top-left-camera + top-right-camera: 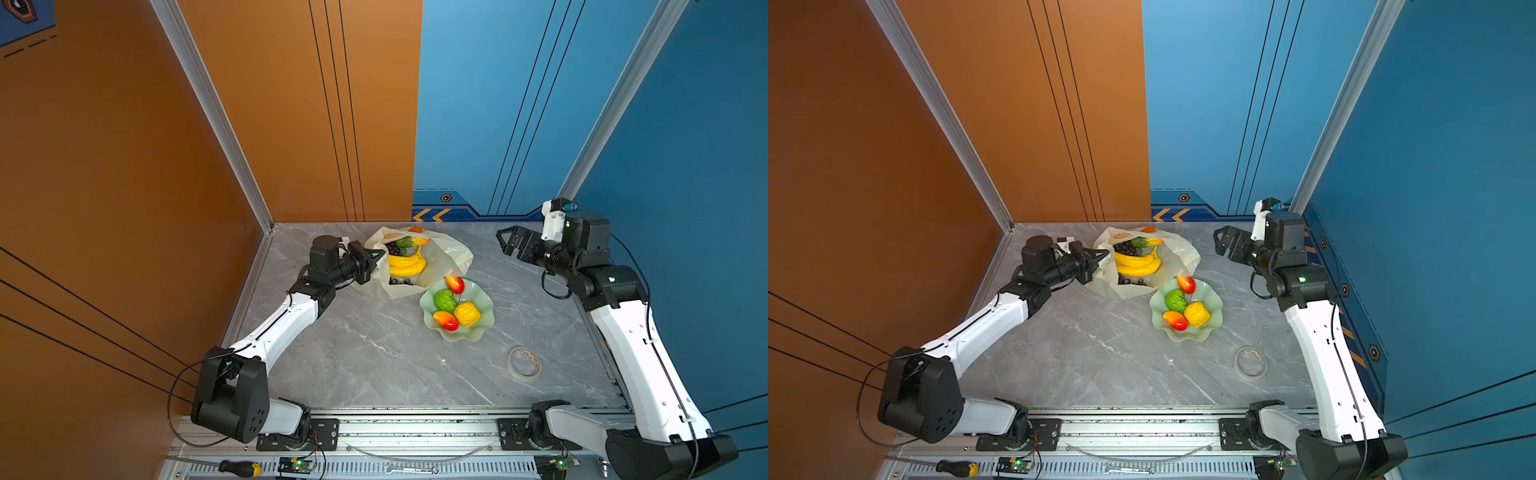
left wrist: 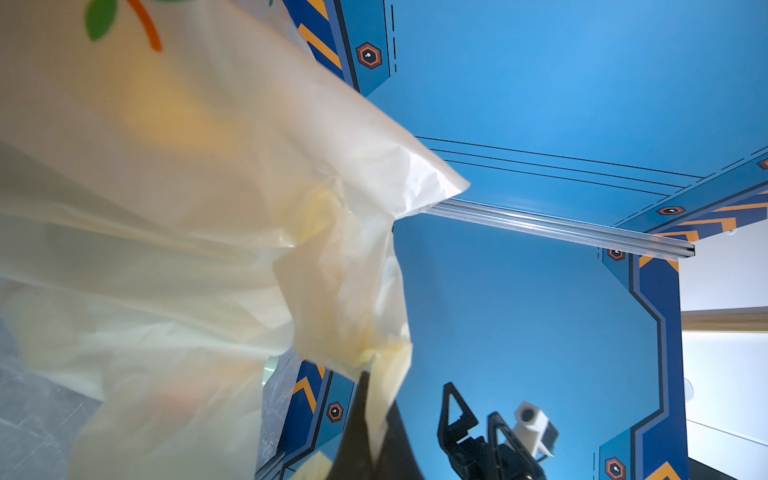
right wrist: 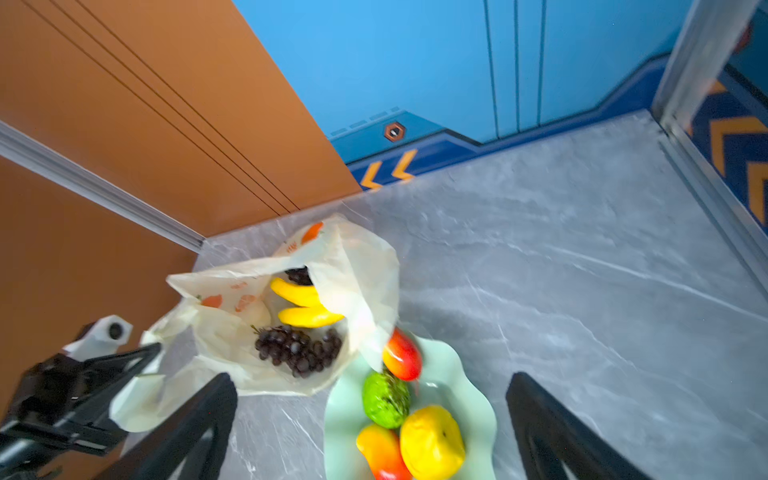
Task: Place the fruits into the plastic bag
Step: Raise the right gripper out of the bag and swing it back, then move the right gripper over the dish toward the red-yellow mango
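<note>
The plastic bag (image 1: 446, 253) (image 1: 1177, 251) (image 3: 361, 266) lies open at the back of the table. Inside it are a banana bunch (image 1: 405, 266) (image 3: 303, 305), grapes (image 1: 394, 249) (image 3: 297, 349) and a papaya (image 1: 409, 242). My left gripper (image 1: 380, 254) (image 1: 1105, 253) (image 2: 372, 415) is shut on the bag's left rim and holds it up. Two mangoes (image 1: 455, 284) (image 1: 446, 320), a bumpy green fruit (image 1: 444, 300) (image 3: 384, 401) and a yellow lumpy fruit (image 1: 467, 313) (image 3: 432, 442) sit in a pale green dish (image 1: 484, 328). My right gripper (image 1: 501, 243) (image 1: 1219, 241) (image 3: 370, 384) hangs open and empty, above and to the right of the dish.
A tape roll (image 1: 524, 362) (image 1: 1250, 362) lies on the grey marble table (image 1: 374, 353) at the front right. A screwdriver (image 1: 241, 468) and a wrench (image 1: 411, 470) rest on the front rail. Orange and blue walls enclose the back and sides.
</note>
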Robot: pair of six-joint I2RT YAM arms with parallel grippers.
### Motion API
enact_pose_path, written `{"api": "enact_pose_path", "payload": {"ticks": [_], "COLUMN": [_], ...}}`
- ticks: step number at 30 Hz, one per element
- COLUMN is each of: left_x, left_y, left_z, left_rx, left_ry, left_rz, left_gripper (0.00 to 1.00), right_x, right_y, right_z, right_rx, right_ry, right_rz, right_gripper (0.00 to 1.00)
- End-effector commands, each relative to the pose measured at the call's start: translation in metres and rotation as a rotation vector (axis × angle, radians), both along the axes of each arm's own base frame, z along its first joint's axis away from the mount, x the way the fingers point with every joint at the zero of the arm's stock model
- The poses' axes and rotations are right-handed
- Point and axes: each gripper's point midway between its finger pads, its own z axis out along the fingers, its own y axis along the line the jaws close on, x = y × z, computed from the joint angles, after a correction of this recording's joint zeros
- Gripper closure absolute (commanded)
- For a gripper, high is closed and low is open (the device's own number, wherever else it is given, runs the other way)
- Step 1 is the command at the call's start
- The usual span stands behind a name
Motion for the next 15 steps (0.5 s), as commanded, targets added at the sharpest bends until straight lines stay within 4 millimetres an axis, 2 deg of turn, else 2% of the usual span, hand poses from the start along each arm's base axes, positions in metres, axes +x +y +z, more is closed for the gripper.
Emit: {"api": "enact_pose_path", "payload": {"ticks": [1, 7, 9, 15], "left_x": [0.000, -0.002, -0.002, -0.003], "left_y": [-0.002, -0.003, -0.003, -0.003], "left_z": [0.012, 0.012, 0.013, 0.013], "left_rx": [0.008, 0.007, 0.007, 0.006], "left_ry": [-0.059, -0.059, -0.061, -0.059], "left_rz": [-0.009, -0.010, -0.010, -0.011], "left_gripper": [1.00, 1.00, 1.00, 1.00], "right_x": [-0.031, -0.042, -0.041, -0.036], "right_y": [0.005, 0.010, 0.013, 0.022], "right_z": [-0.053, -0.120, -0.132, -0.151], "right_rx": [-0.044, -0.091, -0.085, -0.096], "right_ry": [0.154, 0.306, 0.336, 0.357], "right_rz": [0.085, 0.165, 0.175, 0.205], "right_gripper": [0.00, 0.02, 0.02, 0.03]}}
